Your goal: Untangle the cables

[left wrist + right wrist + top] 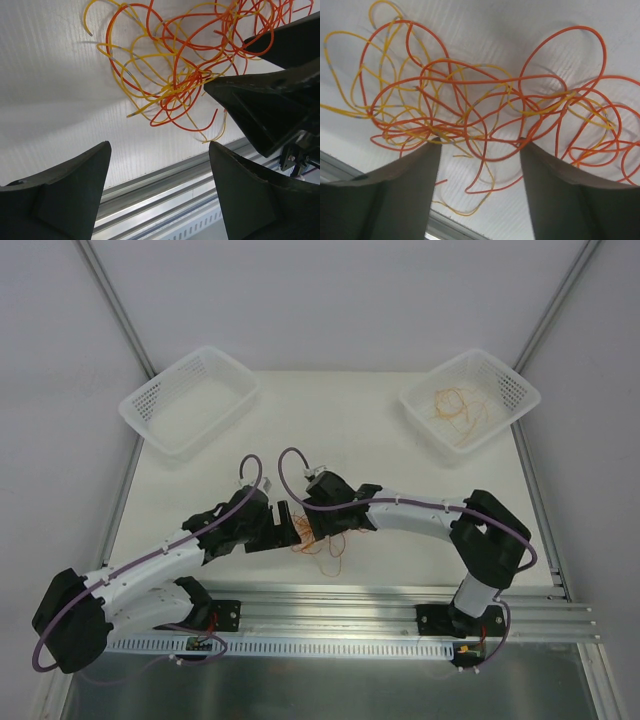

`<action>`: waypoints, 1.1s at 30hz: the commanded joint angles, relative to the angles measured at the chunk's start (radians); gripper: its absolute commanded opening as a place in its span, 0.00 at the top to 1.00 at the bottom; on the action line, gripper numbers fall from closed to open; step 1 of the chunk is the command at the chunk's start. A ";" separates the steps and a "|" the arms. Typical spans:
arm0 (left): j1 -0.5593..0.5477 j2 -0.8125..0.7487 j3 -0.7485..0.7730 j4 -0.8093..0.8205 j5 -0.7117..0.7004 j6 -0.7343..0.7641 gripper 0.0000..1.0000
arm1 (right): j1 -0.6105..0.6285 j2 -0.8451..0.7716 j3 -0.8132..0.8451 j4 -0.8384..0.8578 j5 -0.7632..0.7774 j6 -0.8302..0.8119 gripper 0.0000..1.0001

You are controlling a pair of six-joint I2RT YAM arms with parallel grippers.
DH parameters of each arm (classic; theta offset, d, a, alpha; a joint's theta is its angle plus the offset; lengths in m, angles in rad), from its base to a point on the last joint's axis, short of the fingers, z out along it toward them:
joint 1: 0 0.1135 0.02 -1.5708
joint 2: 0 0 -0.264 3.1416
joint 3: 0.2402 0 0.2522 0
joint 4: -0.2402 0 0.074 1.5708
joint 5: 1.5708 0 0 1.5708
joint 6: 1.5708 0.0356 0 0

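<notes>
The tangle of orange-yellow and red cables [318,540] lies on the table [400,440] toward six o'clock, between the two wrists. The right gripper [480,145] stands spread, tips at the knot's edge. The left gripper [159,147] is spread too, holding nothing, so the separating step looks barely begun. Next, each likely needs one distinct strand pinched. Only the top view shows loose wires [455,405] in the basket [522,390] at two o'clock.

2 white-black arms [420,512], seemingly purple cables [279,468]
</notes>
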 commanded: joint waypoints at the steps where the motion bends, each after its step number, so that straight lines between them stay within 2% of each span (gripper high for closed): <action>1: -0.004 -0.010 -0.009 0.043 -0.033 -0.018 0.21 | -0.014 0.032 0.015 0.047 -0.028 0.007 0.39; 2: -0.003 -0.008 -0.008 0.046 -0.038 -0.016 0.21 | -0.017 0.032 0.004 0.053 -0.028 0.018 0.44; 3: -0.003 -0.008 -0.008 0.046 -0.039 -0.015 0.21 | -0.019 0.026 -0.017 0.059 -0.023 0.024 0.55; 6: -0.001 -0.005 0.003 0.058 -0.049 0.015 0.23 | -0.023 0.005 -0.049 0.078 -0.017 0.035 0.71; 7: -0.003 -0.006 0.006 0.063 -0.050 0.050 0.25 | -0.025 -0.011 -0.066 0.081 -0.013 0.035 0.84; 9: 0.010 0.000 0.024 0.069 -0.044 0.093 0.28 | -0.025 -0.026 -0.081 0.085 -0.011 0.027 0.99; 13: 0.066 -0.008 0.040 0.072 0.002 0.188 0.33 | -0.025 -0.051 -0.118 0.090 -0.008 0.018 1.00; 19: 0.142 0.018 0.080 0.084 0.141 0.290 0.35 | -0.023 -0.087 -0.151 0.098 -0.006 0.020 0.99; 27: 0.143 0.112 0.175 0.104 0.290 0.427 0.37 | -0.023 -0.101 -0.157 0.094 -0.006 0.012 0.99; 31: 0.145 0.167 0.193 0.111 0.307 0.462 0.46 | -0.025 -0.098 -0.145 0.094 -0.005 0.012 0.99; 33: 0.143 0.199 0.201 0.114 0.310 0.467 0.54 | -0.025 -0.097 -0.138 0.088 -0.006 0.009 0.99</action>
